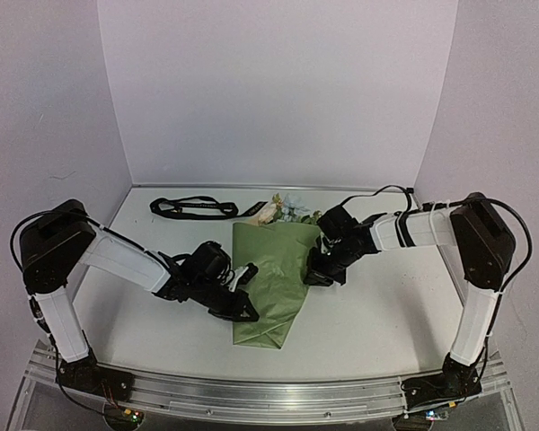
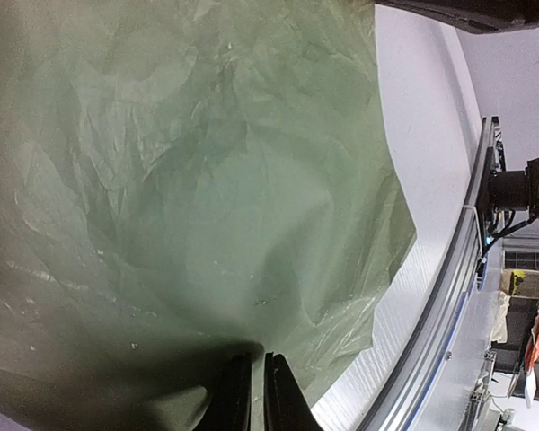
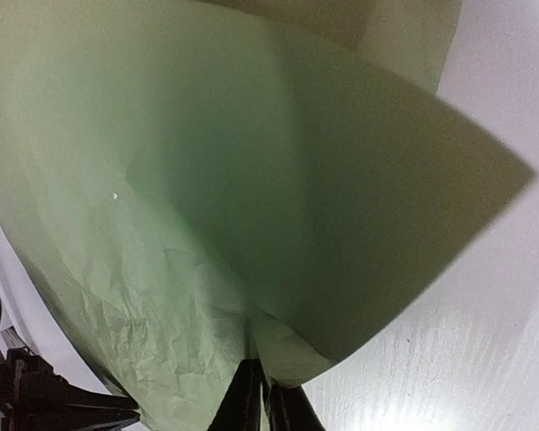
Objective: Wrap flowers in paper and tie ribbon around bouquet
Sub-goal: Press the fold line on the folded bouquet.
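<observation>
- Centrally on the table [image 1: 386, 314]: shows the paper [image 1: 274, 269] folded over into a long tapering wrap, olive face up and creased, narrow end toward the near edge, wide end toward the back.
- At that wide far end: shows the flowers [image 1: 283, 211] poking out of the paper, cream and pale-blue blooms among green leaves; stems hidden inside the wrap.
- On the wrap's left edge, toward its near end: finds the left gripper [image 2: 251, 368], fingers pressed almost together with only a thin slit between them, pinching a raised crease of the paper; seen from its own wrist, shows wrinkled olive sheet filling most of the view.
- On the wrap's right edge, about halfway along: finds the right gripper [image 3: 262, 377], fingers closed tight, nipping the paper where a smooth folded flap overlaps a wrinkled layer; shows one corner of that flap jutting out over bare white table.
- Far left at the back of the table: shows the ribbon [image 1: 193, 207], black, lying loose in a flat elongated loop, near the blooms but well apart from both grippers.
</observation>
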